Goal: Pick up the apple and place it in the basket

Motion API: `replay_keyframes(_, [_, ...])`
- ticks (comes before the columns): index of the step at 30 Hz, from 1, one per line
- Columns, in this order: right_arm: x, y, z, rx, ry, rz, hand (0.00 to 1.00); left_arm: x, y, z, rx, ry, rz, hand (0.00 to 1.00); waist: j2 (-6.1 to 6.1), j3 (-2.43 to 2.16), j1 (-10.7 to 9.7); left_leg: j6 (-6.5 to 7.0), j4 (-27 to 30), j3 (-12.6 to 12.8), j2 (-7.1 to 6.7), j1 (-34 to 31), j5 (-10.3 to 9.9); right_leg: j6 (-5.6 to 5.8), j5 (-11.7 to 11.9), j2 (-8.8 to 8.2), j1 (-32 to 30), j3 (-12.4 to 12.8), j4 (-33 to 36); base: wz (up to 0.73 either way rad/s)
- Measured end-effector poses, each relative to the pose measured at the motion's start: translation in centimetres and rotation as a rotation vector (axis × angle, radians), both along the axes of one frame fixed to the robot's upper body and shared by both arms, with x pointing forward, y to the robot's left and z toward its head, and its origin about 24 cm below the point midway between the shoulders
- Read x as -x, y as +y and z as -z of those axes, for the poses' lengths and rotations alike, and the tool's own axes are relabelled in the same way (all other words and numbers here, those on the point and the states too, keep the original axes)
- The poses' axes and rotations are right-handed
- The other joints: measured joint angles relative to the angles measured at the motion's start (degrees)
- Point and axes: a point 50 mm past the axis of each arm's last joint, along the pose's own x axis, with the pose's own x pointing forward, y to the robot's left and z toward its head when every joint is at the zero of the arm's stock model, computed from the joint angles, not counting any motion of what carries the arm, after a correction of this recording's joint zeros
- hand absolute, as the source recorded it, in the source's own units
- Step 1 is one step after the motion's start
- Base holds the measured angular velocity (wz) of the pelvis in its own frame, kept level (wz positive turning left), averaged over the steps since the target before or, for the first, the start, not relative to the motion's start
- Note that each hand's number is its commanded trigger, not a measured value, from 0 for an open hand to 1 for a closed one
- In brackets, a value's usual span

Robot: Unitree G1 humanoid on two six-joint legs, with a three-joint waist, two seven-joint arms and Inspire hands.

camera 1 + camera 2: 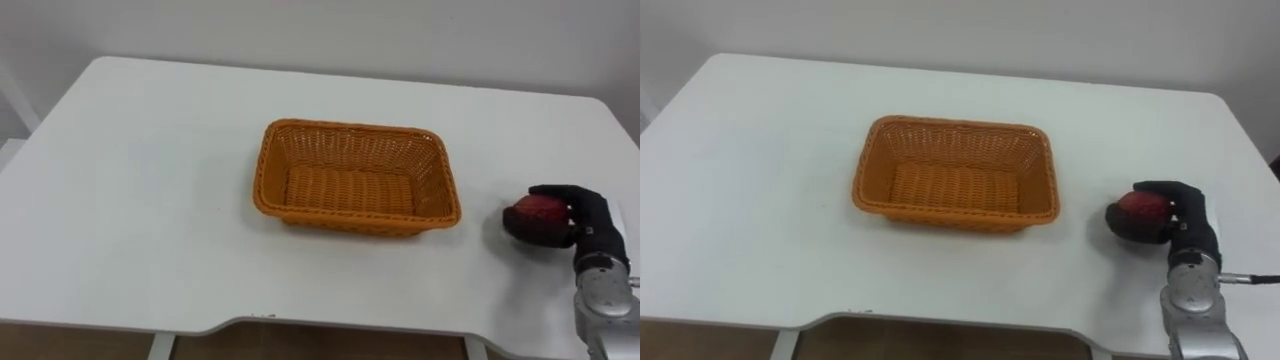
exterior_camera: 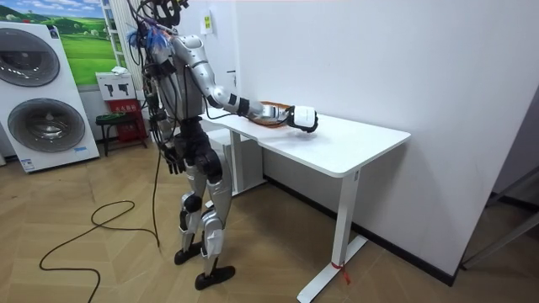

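A red apple (image 1: 533, 211) (image 1: 1140, 212) rests on the white table (image 1: 150, 200) to the right of an orange wicker basket (image 1: 357, 176) (image 1: 956, 171). My right hand (image 1: 572, 217) (image 1: 1181, 216) reaches in from the lower right, its dark fingers curled round the apple's far and right sides. The basket holds nothing. In the room view I stand at the table's edge with my right arm stretched over it, the right hand (image 2: 305, 119) beside the basket (image 2: 268, 114). My left hand (image 2: 171, 156) hangs by my hip, fingers relaxed.
The table (image 2: 337, 143) stands against a white wall. Washing machines (image 2: 42, 93) and a small stool (image 2: 114, 126) stand behind me on the wooden floor.
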Motion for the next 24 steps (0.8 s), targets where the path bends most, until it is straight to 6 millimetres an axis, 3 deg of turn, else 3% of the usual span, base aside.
replay_keyframes(5, [-1.3, 0.9, -2.6, 0.009, -0.122, -0.041, 1.00, -0.3, -0.1, 0.0, -0.002, 0.001, 0.009, 0.00, -0.11, 0.06, -0.11, 0.00, -0.10, 0.16, -0.02, 0.00, 0.00, 0.00, 0.00, 0.02, -0.12, 0.16, -0.03, -0.01])
replay_keyframes(13, [-2.7, 3.1, -8.5, 0.062, -0.385, -0.115, 1.00, -0.8, -0.1, 0.0, -0.011, -0.011, 0.018, 0.00, -0.87, 0.10, -0.74, -0.01, -0.46, 0.01, 0.06, 0.37, 0.01, 0.02, 0.01, 0.19, -0.13, 0.27, -0.07, 0.00])
replay_keyframes(19, [-2.8, 3.7, -9.4, 0.122, -0.417, -0.149, 1.00, -0.9, -0.2, 0.0, -0.018, -0.021, 0.020, 0.00, -0.77, 0.33, 0.06, -0.01, -0.55, 0.23, 0.09, 0.60, 0.00, 0.02, 0.01, 0.26, 0.20, 0.85, -0.13, 0.00])
replay_keyframes(24, [-2.9, 4.6, -10.0, 0.168, -0.432, -0.201, 1.00, -1.1, -0.2, 0.1, -0.018, -0.022, 0.029, 0.00, -0.47, 0.18, 0.45, -0.01, -0.42, 0.35, 0.15, -0.77, 0.00, -0.08, 0.07, 0.28, -1.30, 0.68, 0.41, -0.01])
